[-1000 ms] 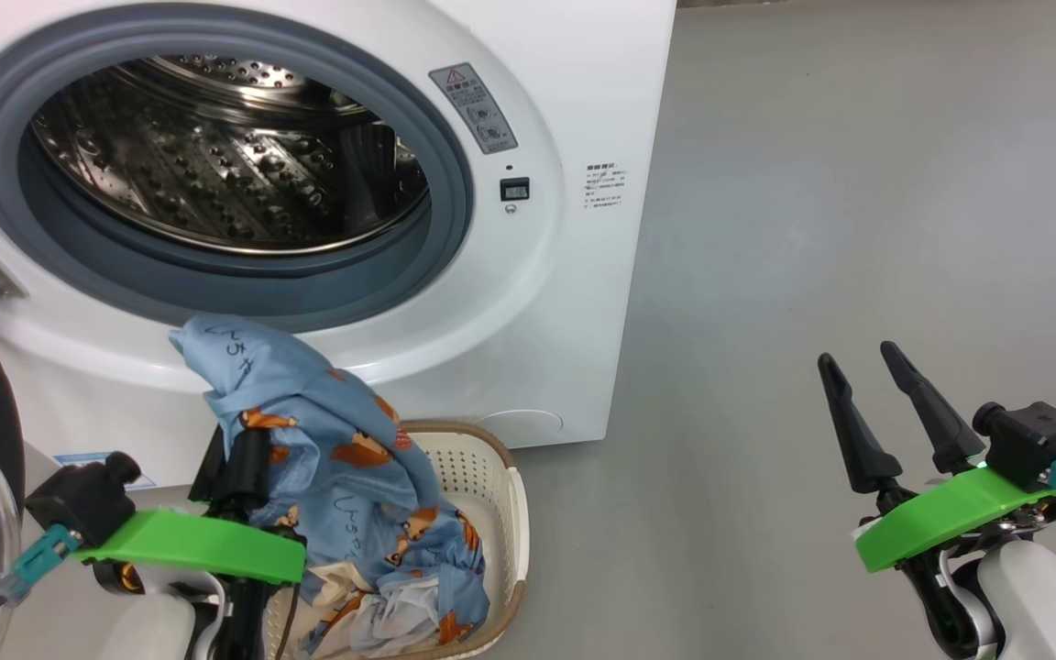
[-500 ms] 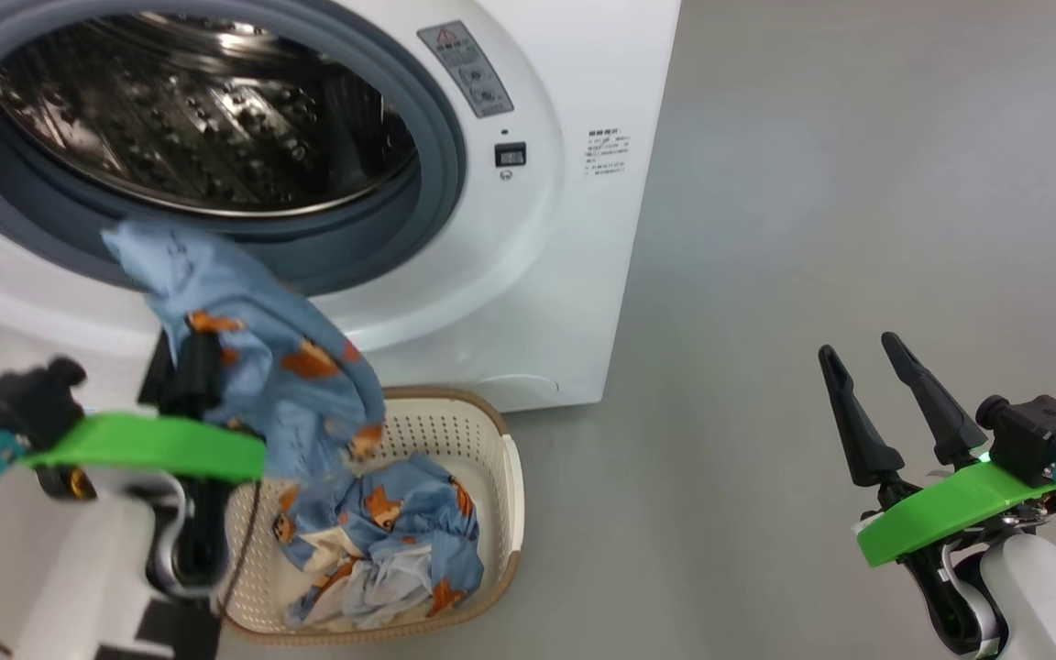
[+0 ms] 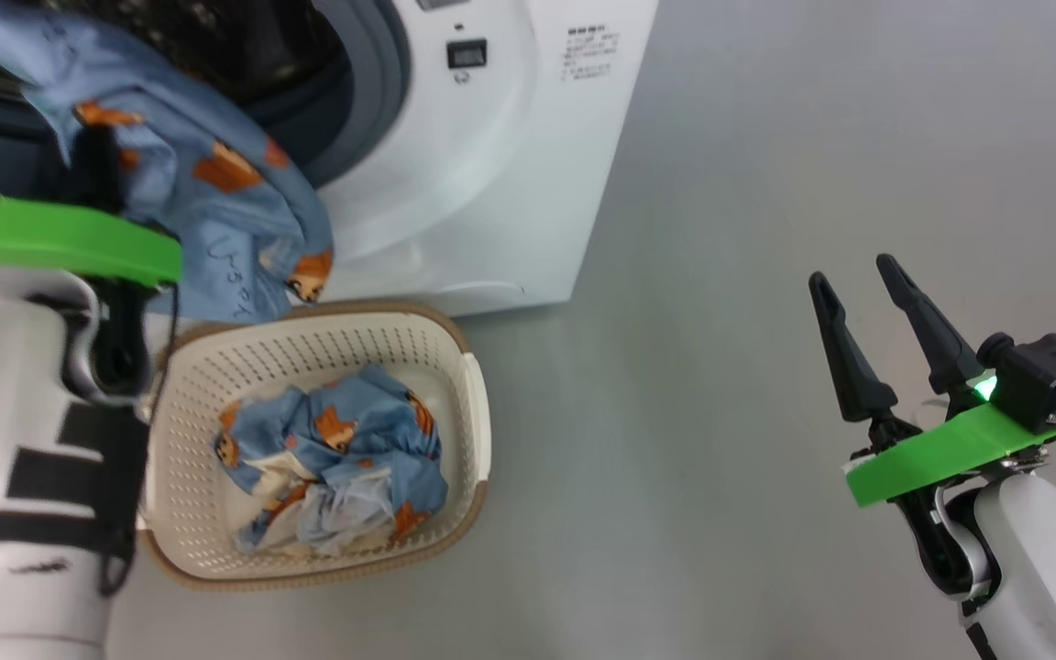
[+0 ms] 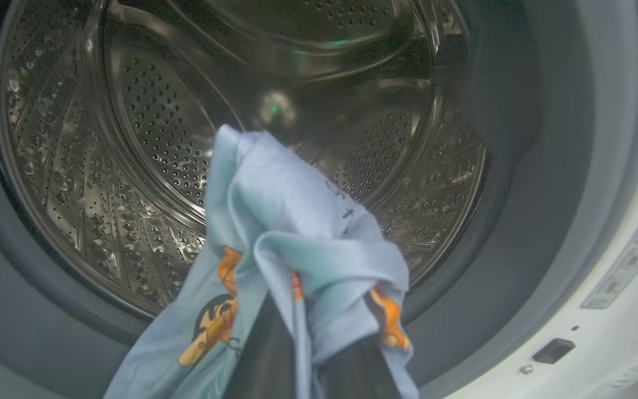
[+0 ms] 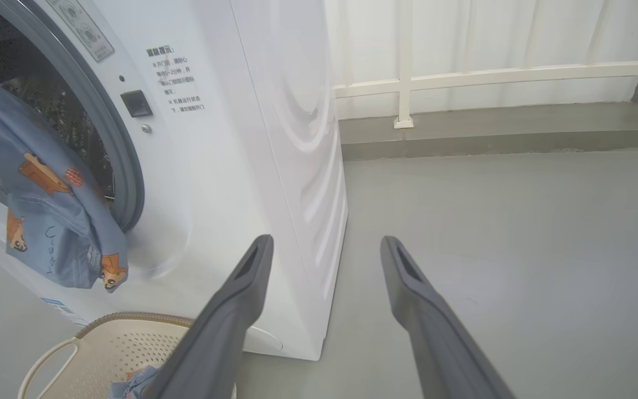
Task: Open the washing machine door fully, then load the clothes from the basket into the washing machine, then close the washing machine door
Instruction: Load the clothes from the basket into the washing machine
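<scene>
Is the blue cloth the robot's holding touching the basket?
Apart. In the right wrist view, the white washing machine shows between the held cloth and the basket rim below.

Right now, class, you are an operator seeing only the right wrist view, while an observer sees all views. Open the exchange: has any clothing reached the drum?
Observer: Left wrist view: the drum wall in sight is bare perforated steel.
Operator: What holds the hanging garment?
Observer: The left end effector, shut on the garment, pointing into the drum mouth.
Operator: What is in the basket?
Observer: Head view: a crumpled heap of blue clothes lies in the basket.
</scene>
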Motion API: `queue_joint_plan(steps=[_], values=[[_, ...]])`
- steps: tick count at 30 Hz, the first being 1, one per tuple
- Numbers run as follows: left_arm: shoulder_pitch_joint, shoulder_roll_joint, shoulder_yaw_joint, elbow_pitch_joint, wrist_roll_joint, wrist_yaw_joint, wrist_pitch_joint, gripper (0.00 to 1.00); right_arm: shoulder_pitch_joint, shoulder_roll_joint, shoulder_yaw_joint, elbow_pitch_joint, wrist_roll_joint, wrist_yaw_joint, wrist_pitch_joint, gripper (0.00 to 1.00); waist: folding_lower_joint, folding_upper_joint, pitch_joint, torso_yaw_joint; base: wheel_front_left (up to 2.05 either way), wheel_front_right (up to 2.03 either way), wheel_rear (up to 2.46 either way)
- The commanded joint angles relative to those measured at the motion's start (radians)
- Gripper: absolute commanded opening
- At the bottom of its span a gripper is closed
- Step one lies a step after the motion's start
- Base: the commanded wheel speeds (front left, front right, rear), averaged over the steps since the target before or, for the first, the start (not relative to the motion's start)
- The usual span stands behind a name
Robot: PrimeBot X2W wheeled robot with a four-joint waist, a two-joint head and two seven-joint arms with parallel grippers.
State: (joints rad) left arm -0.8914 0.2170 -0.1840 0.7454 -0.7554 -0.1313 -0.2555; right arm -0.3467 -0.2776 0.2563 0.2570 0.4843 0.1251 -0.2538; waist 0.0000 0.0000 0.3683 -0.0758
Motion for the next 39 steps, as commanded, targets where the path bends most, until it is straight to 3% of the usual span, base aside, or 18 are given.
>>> queue_joint_plan(steps=[1,9,17,22,28,29,30,31,39], values=[[-0.064,0.065,0.016,0.009,0.014,0.001,-0.006,0.00,-0.017,0.000,0.009,-0.032,-0.018,0.006,-0.008,1.00,0.0000,0.0000,0.112,-0.056,0.00,0.00,0.00],[-0.238,0.129,-0.021,0.076,0.018,0.001,-0.006,0.00,-0.048,0.032,-0.016,-0.078,-0.051,0.006,-0.008,1.00,0.0000,0.0000,0.258,-0.100,0.00,0.00,0.00],[-0.342,0.165,-0.013,0.132,0.030,0.001,-0.006,0.00,-0.040,0.056,-0.016,-0.102,-0.072,0.006,-0.008,1.00,0.0000,0.0000,0.317,-0.136,0.00,0.00,0.00],[-0.414,0.184,0.044,0.109,0.091,0.001,-0.006,0.00,-0.037,0.065,-0.024,-0.106,-0.078,0.006,-0.008,1.00,0.0000,0.0000,0.340,-0.155,0.00,0.00,0.00],[-0.426,0.169,0.228,0.002,0.219,0.008,-0.006,0.00,-0.032,0.079,-0.029,-0.109,-0.082,0.006,-0.008,1.00,0.0000,0.0000,0.341,-0.175,0.00,0.00,0.00],[-0.417,0.158,0.255,0.000,0.235,0.008,-0.006,0.15,-0.032,0.081,-0.028,-0.107,-0.082,0.006,-0.008,1.00,0.0000,0.0000,0.338,-0.176,0.00,0.00,0.00],[-0.408,0.144,0.274,0.005,0.246,0.007,-0.006,0.48,-0.032,0.082,-0.029,-0.104,-0.082,0.006,-0.008,1.00,0.0000,0.0000,0.335,-0.176,0.00,0.00,0.00],[-0.401,0.132,0.284,0.016,0.257,0.006,-0.006,1.00,-0.033,0.083,-0.030,-0.101,-0.082,0.006,-0.008,1.00,0.0000,0.0000,0.333,-0.175,0.00,0.00,0.00],[-0.398,0.087,0.229,0.180,0.296,0.001,-0.006,1.00,-0.043,0.081,-0.018,-0.085,-0.076,0.006,-0.008,1.00,0.0000,0.0000,0.310,-0.145,0.00,0.00,0.00]])
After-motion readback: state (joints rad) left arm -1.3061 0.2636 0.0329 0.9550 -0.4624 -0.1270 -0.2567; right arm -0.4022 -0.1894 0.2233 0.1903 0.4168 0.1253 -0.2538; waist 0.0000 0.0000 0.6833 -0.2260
